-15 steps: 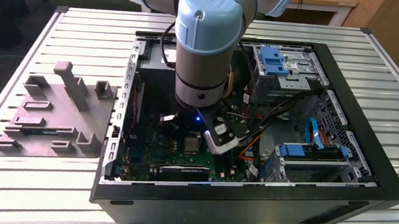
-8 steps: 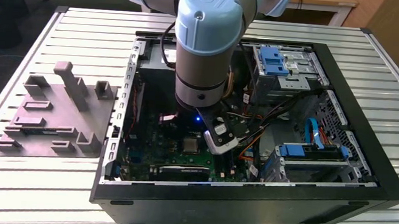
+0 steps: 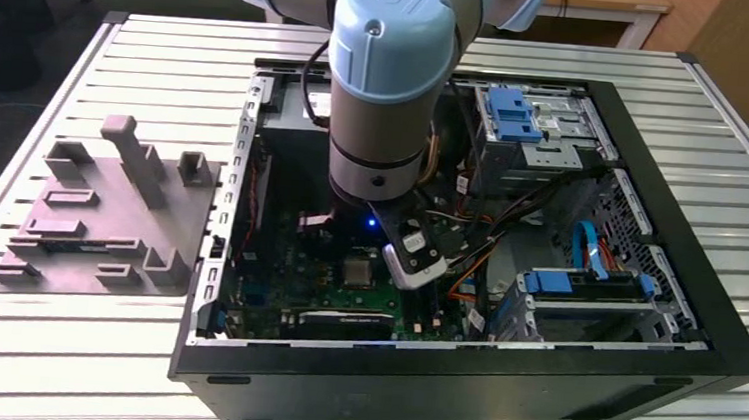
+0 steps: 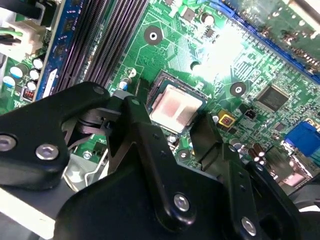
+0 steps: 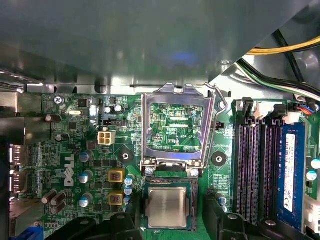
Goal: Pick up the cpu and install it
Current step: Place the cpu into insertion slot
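Slatted metal table [image 3: 77, 76] is occupied by an open black computer case [image 3: 467, 393], entered by the arm [image 3: 384, 90]. Over the green motherboard [image 5: 75, 165] the gripper [image 5: 171, 215] is partly open, fingers [image 4: 150, 140] flanking the cpu [image 4: 175, 107], which is seated in its socket beside the flipped-open metal frame [image 5: 175, 92].

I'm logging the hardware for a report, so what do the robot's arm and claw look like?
The arm is a silver-grey tube with rounded pale blue joint caps; a thin black cable runs beside it and a small blue light glows near the wrist. The claw is black, built of flat linked plates with silver screws.
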Controlling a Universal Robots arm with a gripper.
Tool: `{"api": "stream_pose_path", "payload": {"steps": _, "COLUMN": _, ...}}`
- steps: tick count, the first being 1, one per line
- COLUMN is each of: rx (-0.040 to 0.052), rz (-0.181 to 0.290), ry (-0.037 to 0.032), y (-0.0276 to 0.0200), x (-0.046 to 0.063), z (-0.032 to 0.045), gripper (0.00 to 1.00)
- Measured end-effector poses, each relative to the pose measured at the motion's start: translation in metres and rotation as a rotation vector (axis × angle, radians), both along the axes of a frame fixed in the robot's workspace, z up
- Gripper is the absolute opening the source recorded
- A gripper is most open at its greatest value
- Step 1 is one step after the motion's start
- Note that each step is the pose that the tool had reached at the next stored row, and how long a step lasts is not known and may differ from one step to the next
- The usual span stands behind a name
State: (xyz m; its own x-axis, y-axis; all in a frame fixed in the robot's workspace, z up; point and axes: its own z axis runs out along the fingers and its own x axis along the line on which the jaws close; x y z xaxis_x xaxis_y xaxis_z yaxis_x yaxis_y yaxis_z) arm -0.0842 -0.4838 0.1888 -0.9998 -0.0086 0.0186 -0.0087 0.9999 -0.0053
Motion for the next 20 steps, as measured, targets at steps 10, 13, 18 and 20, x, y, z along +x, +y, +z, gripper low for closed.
{"api": "stream_pose_path", "payload": {"steps": 10, "rx": 0.0029, "rz": 0.0, "ry": 0.0, "y": 0.0, "x": 0.0, "z": 0.0, "gripper": 0.47}}
{"api": "stream_pose_path", "payload": {"steps": 13, "rx": 0.0029, "rz": 0.0, "ry": 0.0, "y": 0.0, "x": 0.0, "z": 0.0, "gripper": 0.47}}
{"api": "stream_pose_path", "payload": {"steps": 18, "rx": 0.003, "rz": 0.0, "ry": 0.0, "y": 0.0, "x": 0.0, "z": -0.0001, "gripper": 0.54}}
{"api": "stream_pose_path", "payload": {"steps": 20, "rx": 0.0027, "rz": 0.0, "ry": 0.0002, "y": -0.0001, "x": 0.0, "z": 0.0009, "gripper": 0.54}}
